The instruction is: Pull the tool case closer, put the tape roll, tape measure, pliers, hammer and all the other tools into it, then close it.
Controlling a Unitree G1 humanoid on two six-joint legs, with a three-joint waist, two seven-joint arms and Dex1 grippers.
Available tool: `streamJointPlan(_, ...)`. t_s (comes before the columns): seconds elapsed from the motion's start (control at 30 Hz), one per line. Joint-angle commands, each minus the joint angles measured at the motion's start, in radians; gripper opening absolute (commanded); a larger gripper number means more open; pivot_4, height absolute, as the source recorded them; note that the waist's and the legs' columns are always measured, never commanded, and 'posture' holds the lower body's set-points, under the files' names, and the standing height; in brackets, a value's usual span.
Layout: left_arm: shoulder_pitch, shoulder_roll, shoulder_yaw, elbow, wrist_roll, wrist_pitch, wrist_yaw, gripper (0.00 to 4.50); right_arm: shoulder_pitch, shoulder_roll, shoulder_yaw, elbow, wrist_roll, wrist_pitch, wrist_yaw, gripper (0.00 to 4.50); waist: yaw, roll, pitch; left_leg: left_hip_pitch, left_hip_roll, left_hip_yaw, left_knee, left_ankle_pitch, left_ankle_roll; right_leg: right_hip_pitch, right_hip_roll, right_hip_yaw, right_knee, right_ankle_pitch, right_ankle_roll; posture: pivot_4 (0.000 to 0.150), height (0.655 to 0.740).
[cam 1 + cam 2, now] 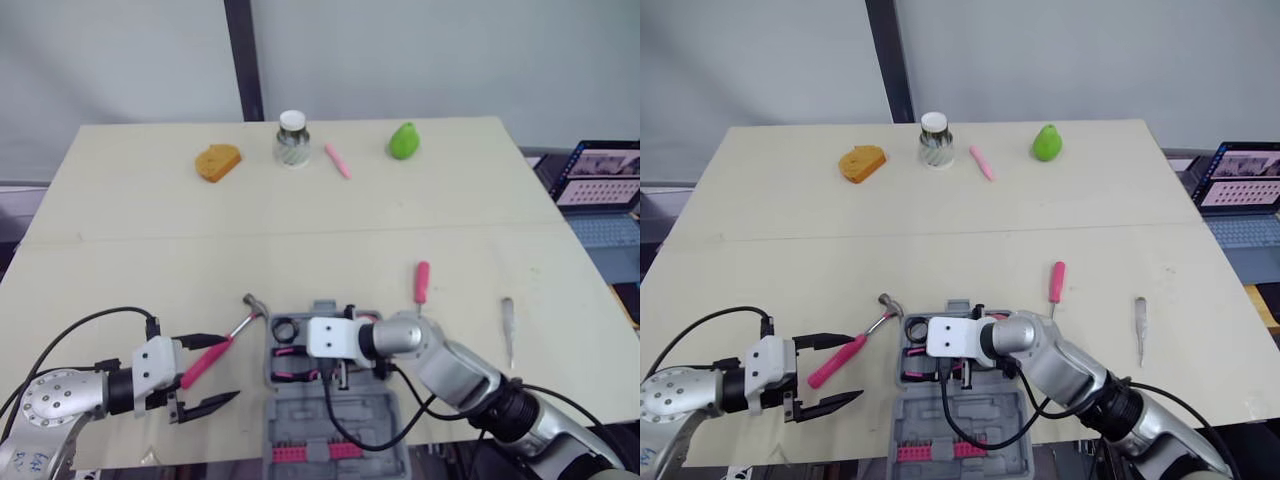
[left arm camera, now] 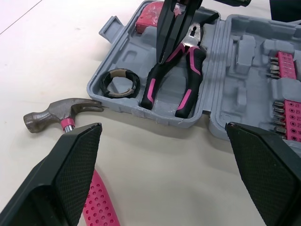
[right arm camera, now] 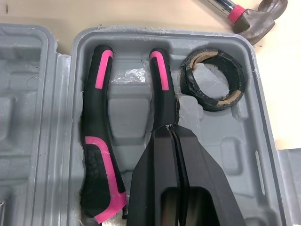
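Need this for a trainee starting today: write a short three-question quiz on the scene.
1. True or false: the hammer lies inside the tool case.
2. Which lies beside the pliers in the case? A tape roll; B wrench; C scissors.
3. Fill in: the jaws of the left gripper are ____.
Key: 1 false; 2 A; 3 open.

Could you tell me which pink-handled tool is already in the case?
The pliers, lying in the case beside the tape roll; hammer and screwdriver are on the table.
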Motion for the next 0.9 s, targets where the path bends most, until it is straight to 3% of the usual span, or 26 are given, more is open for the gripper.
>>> streamJointPlan(0.03, -0.007, -0.002, 0.0, -0.012, 0.003, -0.016, 0.003, 4.5, 0.042, -0.019, 0.051, 0.104, -0.034, 0.06, 0.032, 0.05, 0.0, 0.001, -0.003, 0.0, 0.0, 0.0, 0.0, 0.0, 0.0, 0.0, 0.0, 0.0, 0.0, 0.0, 0.0, 0.15, 0.74)
streamJointPlan(0.17, -0.015, -0.001, -0.013, -0.005, 0.017, -0.023, 0.005, 4.5, 0.069, 0.024, -0.011, 0.096, 0.028, 0.013, 0.02, 0.05, -0.001, 0.0, -0.005, 0.001, 0.0, 0.0, -0.001, 0.0, 0.0, 0.001, 0.0, 0.0, 0.0, 0.0, 0.0, 0.15, 0.74)
streamJointPlan(0.33, -0.049, -0.003, -0.039, 0.008, 0.013, 0.004, 0.005, 4.5, 0.129, 0.073, -0.239, 0.014, 0.207, -0.048, 0.043, 0.05, -0.002, 0.003, -0.004, 0.002, 0.0, 0.001, -0.001, 0.0, 0.0, 0.002, 0.0, 0.0, -0.001, 0.0, 0.0, 0.15, 0.74)
streamJointPlan(0.53, -0.183, -0.007, -0.01, 0.092, -0.041, 0.136, 0.047, 4.5, 0.263, -0.09, -0.671, -0.169, 0.523, 0.034, 0.144, 0.05, 0.011, 0.006, -0.001, -0.001, 0.0, 0.0, 0.0, -0.001, 0.001, 0.0, 0.0, 0.0, -0.001, 0.0, 0.0, 0.15, 0.74)
streamJointPlan(0.73, -0.252, 0.035, 0.066, 0.27, -0.03, 0.163, 0.051, 4.5, 0.552, -0.311, -1.094, -0.094, 0.645, 0.071, 0.232, 0.05, 0.025, 0.005, -0.001, -0.001, 0.0, 0.001, -0.001, -0.002, 0.001, 0.0, 0.001, 0.0, -0.003, 0.0, 0.0, 0.15, 0.74)
streamJointPlan(0.83, -0.253, 0.077, 0.125, 0.391, -0.014, 0.145, 0.048, 4.5, 0.684, -0.366, -1.249, 0.073, 0.614, 0.004, 0.267, 0.84, 0.024, 0.005, -0.001, 0.0, 0.0, 0.003, -0.001, -0.002, 0.002, 0.0, 0.001, 0.0, -0.003, 0.0, 0.0, 0.15, 0.74)
streamJointPlan(0.9, -0.237, 0.108, 0.171, 0.474, -0.008, 0.129, 0.044, 4.5, 0.73, -0.388, -1.342, 0.233, 0.596, -0.053, 0.271, 1.77, 0.023, 0.005, -0.001, 0.0, 0.0, 0.003, -0.001, -0.002, 0.002, 0.001, 0.001, 0.001, -0.004, 0.0, 0.0, 0.15, 0.74)
